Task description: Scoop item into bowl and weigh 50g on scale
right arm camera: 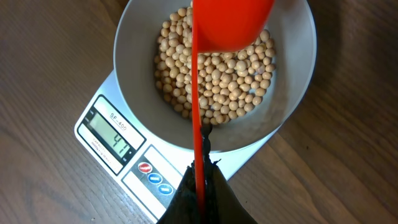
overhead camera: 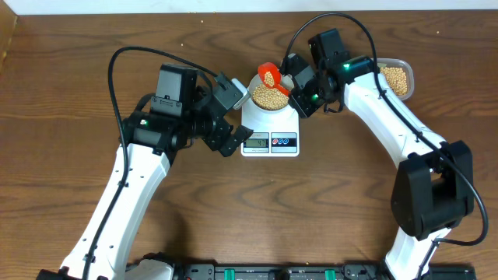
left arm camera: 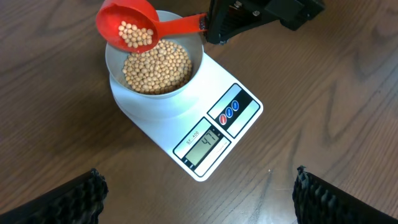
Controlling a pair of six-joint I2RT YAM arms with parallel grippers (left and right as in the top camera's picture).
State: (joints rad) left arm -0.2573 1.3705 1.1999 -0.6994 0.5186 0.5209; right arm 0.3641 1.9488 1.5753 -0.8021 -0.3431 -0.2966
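Observation:
The pale bowl stands on the white scale and holds tan beans. The scale's display reads 47; it also shows in the right wrist view. My right gripper is shut on the handle of a red scoop, which is held over the bowl's rim with some beans in it. The bowl also shows in the right wrist view. My left gripper is open and empty, high over the table at the scale's left side.
A clear plastic tub with more beans stands at the back right, beside my right arm. The table is dark wood. The left arm's wrist sits close to the scale's left side.

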